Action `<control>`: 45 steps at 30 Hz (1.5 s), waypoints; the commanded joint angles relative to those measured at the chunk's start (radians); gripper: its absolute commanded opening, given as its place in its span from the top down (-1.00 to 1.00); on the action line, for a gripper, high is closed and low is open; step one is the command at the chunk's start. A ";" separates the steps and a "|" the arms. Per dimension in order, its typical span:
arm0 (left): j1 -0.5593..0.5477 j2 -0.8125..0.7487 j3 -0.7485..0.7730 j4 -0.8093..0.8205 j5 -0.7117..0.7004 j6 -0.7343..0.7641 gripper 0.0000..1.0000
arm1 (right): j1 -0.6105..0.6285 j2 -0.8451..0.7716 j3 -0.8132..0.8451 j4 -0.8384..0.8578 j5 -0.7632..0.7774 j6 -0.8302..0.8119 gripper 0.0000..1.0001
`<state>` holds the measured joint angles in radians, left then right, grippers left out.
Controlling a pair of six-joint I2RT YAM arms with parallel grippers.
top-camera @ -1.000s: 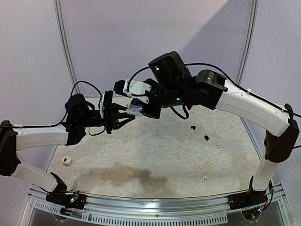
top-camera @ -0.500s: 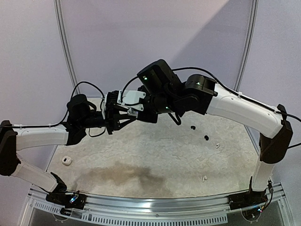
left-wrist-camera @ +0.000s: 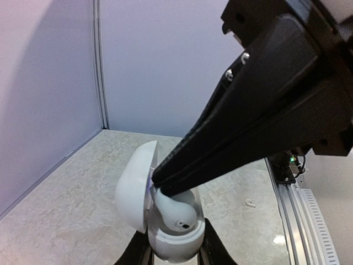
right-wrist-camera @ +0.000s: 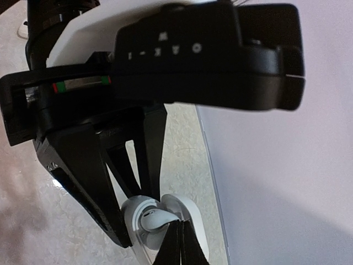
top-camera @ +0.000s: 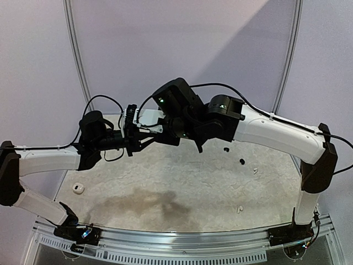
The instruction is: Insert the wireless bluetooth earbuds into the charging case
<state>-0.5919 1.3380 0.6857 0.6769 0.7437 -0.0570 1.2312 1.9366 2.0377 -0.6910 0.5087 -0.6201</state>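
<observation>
The white charging case (left-wrist-camera: 175,245) has its lid (left-wrist-camera: 132,190) swung open, and my left gripper (left-wrist-camera: 174,255) is shut on its body. A white earbud (left-wrist-camera: 177,212) lies partly in the case's well. My right gripper (left-wrist-camera: 158,185) is shut on that earbud's stem, its black fingers coming in from the upper right. The right wrist view shows the same earbud (right-wrist-camera: 148,220) inside the case (right-wrist-camera: 190,221), held at the tips of my right gripper (right-wrist-camera: 178,227). From above, the two grippers meet at the back left (top-camera: 144,135), where the case is hidden.
Loose on the mat at the right lie two black earbuds (top-camera: 226,149) (top-camera: 241,162) and two white ones (top-camera: 255,170) (top-camera: 240,209). A small white object (top-camera: 77,188) rests near the mat's left edge. A metal rail (top-camera: 182,245) runs along the front.
My right arm has shifted a little left and down beside my left gripper. The left arm has barely moved.
</observation>
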 commanded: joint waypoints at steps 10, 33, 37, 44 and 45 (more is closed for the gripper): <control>-0.014 0.010 0.025 0.093 -0.061 -0.029 1.00 | 0.014 -0.005 -0.105 0.004 -0.067 0.008 0.94; -0.017 0.006 0.019 0.105 -0.058 0.021 1.00 | 0.013 -0.027 -0.217 0.013 -0.025 0.055 0.74; -0.017 0.004 0.018 0.104 -0.058 0.018 1.00 | 0.012 -0.032 -0.248 0.013 -0.024 0.068 0.76; -0.016 0.005 0.017 0.107 -0.066 0.004 1.00 | 0.010 -0.058 -0.306 0.031 -0.009 0.089 0.74; -0.016 0.005 0.017 0.107 -0.066 0.002 1.00 | 0.011 -0.060 -0.307 0.031 -0.005 0.089 0.74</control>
<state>-0.6041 1.3643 0.6758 0.6140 0.7048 -0.0486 1.2335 1.8668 1.7908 -0.4953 0.5217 -0.5552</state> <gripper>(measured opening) 0.239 0.127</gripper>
